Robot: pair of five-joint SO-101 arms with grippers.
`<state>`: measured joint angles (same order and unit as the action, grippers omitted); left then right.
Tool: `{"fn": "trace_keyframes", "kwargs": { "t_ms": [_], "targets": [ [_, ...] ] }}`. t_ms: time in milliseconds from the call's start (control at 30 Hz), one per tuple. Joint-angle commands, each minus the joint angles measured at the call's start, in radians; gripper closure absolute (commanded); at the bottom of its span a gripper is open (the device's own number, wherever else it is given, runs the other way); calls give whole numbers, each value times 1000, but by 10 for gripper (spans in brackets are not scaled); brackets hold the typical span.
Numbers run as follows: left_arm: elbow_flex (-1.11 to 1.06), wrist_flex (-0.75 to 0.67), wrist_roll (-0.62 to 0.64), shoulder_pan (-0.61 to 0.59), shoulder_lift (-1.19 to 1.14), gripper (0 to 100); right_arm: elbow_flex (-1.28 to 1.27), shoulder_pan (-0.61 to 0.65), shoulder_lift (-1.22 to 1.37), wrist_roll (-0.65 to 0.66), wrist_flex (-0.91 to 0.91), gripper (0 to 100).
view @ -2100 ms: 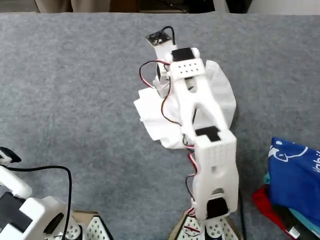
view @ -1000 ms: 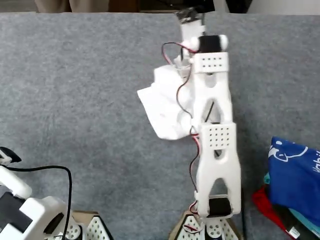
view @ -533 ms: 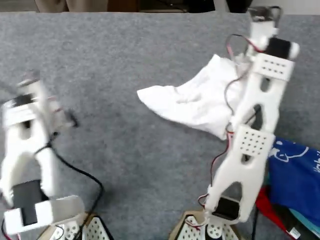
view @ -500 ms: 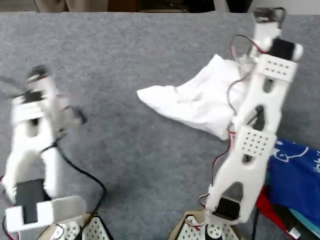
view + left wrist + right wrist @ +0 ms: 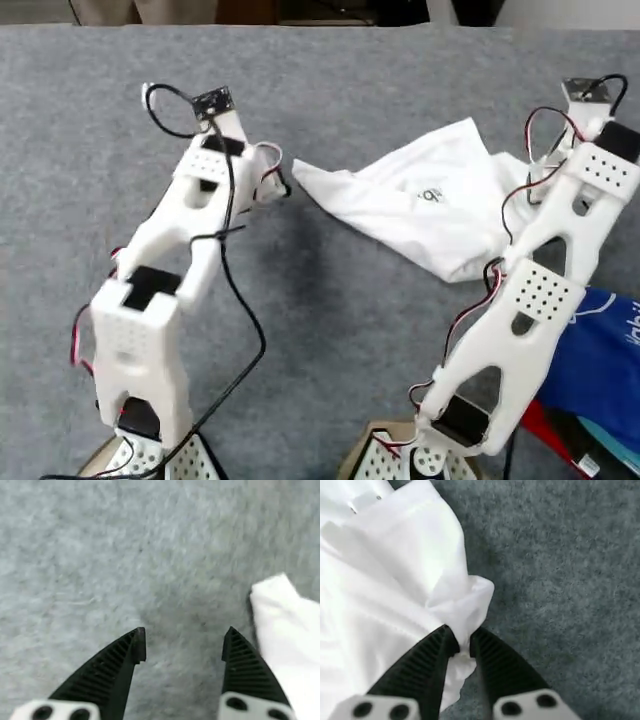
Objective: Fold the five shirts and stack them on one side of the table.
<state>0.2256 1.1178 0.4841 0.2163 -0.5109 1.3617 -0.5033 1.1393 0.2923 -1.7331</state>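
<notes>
The white shirt is lying rumpled and partly spread on the gray table. The right arm is pinching a bunched fold at the shirt's edge in its closed jaws. The left arm is hovering just beside the shirt's opposite corner, jaws open. Near the shirt, past the right arm, a blue shirt is topping a pile.

Grey table bears white shirt, coloured shirt pile.
</notes>
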Motion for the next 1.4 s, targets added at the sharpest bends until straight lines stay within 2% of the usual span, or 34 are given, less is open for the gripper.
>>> {"fn": "trace_keyframes", "kwargs": {
  "t_ms": [0,233,467,633,867,1367],
  "targets": [
    [287,94,28,35,-54,743,1,-16,1,9,17,994],
    [606,150,133,60,-219,745,1,-4,16,9,72,994],
    [749,150,172,60,-386,747,1,4,19,9,72,994],
    [779,150,206,61,-433,758,1,4,19,9,72,994],
    [770,152,206,83,-441,898,1,5,19,9,74,994],
    [770,210,206,126,-443,909,1,4,19,9,74,994]
  ]
}}
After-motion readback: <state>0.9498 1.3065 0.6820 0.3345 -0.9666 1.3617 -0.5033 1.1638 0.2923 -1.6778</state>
